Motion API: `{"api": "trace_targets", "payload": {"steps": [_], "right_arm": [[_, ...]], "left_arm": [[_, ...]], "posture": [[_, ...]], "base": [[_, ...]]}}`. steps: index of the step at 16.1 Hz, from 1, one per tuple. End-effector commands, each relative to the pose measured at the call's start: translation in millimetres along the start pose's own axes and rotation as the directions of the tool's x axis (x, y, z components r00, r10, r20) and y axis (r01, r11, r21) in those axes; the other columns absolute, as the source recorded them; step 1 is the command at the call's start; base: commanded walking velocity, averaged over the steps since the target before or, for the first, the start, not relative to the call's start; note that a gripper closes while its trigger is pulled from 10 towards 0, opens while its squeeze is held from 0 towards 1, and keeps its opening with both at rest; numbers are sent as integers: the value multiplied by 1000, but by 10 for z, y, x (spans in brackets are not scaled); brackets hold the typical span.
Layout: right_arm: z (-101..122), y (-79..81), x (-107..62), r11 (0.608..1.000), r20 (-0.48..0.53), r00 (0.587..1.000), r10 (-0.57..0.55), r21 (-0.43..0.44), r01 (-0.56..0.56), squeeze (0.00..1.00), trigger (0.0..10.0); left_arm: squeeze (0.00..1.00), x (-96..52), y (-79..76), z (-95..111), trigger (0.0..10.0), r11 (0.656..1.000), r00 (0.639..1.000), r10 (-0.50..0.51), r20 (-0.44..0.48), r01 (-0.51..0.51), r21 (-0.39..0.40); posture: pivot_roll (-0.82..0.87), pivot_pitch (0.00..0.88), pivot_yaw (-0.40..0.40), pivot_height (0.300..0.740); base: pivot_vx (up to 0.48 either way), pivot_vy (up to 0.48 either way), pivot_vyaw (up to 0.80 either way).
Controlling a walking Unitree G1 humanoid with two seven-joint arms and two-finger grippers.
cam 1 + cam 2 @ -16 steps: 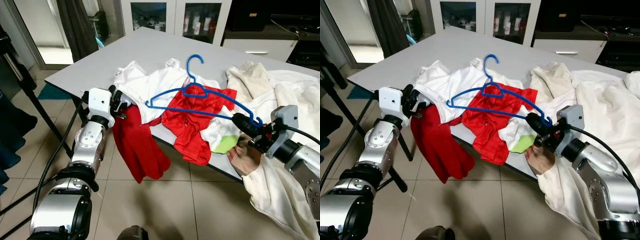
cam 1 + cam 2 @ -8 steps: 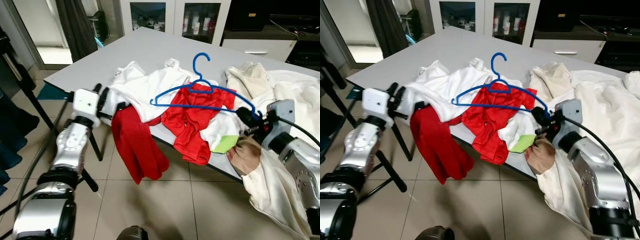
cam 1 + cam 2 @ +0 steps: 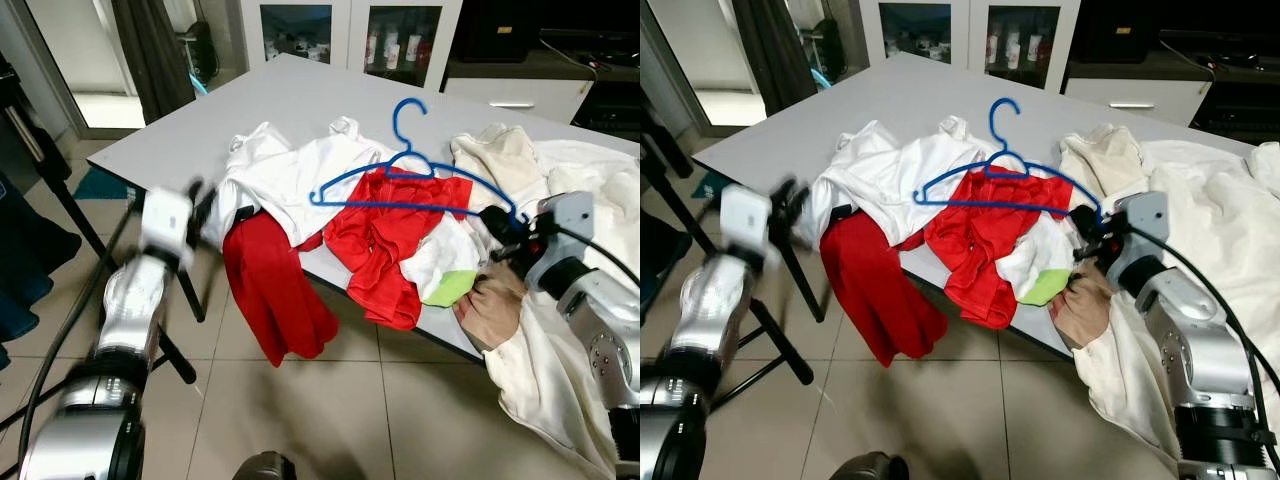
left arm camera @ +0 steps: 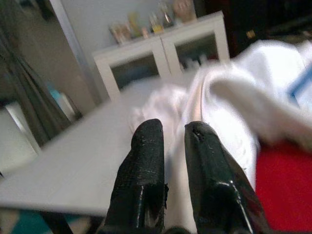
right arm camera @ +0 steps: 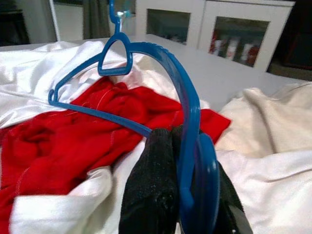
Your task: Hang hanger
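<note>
A blue plastic hanger [image 3: 400, 185] hangs tilted over the clothes pile, its hook [image 3: 405, 105] pointing up. My right gripper [image 3: 497, 222] is shut on the hanger's right end; in the right wrist view its fingers [image 5: 156, 195] clamp the blue bar [image 5: 187, 126]. The hanger hovers over a red garment [image 3: 385, 235] on the grey table [image 3: 250, 100]. My left gripper [image 3: 200, 198] is blurred, off the table's left edge beside a white shirt [image 3: 290, 170]. Its fingertips [image 4: 170, 129] stand close together with nothing between them.
A second red garment [image 3: 275, 290] drapes off the table's front edge. Cream and white cloths [image 3: 560, 180] cover the right side, with a green item [image 3: 452, 287] under them. A black stand leg [image 3: 50, 190] rises at the left. White cabinets [image 3: 350, 30] stand behind.
My right gripper has drawn the hanger a little to the right. My left arm has pulled back to the left, away from the white shirt's edge.
</note>
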State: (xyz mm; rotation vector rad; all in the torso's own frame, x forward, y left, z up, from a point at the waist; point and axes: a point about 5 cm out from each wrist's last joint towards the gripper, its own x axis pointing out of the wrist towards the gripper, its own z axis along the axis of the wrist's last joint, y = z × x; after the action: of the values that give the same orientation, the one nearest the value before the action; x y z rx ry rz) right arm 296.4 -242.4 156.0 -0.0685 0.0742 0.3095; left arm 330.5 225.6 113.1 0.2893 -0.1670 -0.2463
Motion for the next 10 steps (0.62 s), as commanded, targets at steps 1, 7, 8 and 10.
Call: {"api": "trace_targets", "payload": {"steps": [1, 7, 8, 10], "right_arm": [[18, -76, -9, 998, 7, 998, -55, -10, 55, 0, 10000], [22, -58, 42, 998, 18, 998, -65, -4, 65, 0, 10000], [20, -51, 47, 998, 20, 998, -65, -3, 65, 0, 10000], [16, -44, 53, 998, 22, 998, -64, -1, 64, 0, 10000]], "left_arm": [[0, -37, 28, -22, 10000, 999, 1000, -19, -11, 19, -30], [0, -212, 47, -140, 10000, 975, 997, 80, -7, -80, -207], [0, -260, 59, -164, 10000, 955, 992, 125, -2, -121, -272], [0, -377, 43, -252, 10000, 946, 991, 132, -28, -134, -296]], "posture": [[98, 0, 26, 740], [114, 0, 24, 740], [114, 0, 25, 740], [114, 0, 23, 740]], "base": [[0, 0, 0], [0, 0, 0], [0, 0, 0], [0, 0, 0]]}}
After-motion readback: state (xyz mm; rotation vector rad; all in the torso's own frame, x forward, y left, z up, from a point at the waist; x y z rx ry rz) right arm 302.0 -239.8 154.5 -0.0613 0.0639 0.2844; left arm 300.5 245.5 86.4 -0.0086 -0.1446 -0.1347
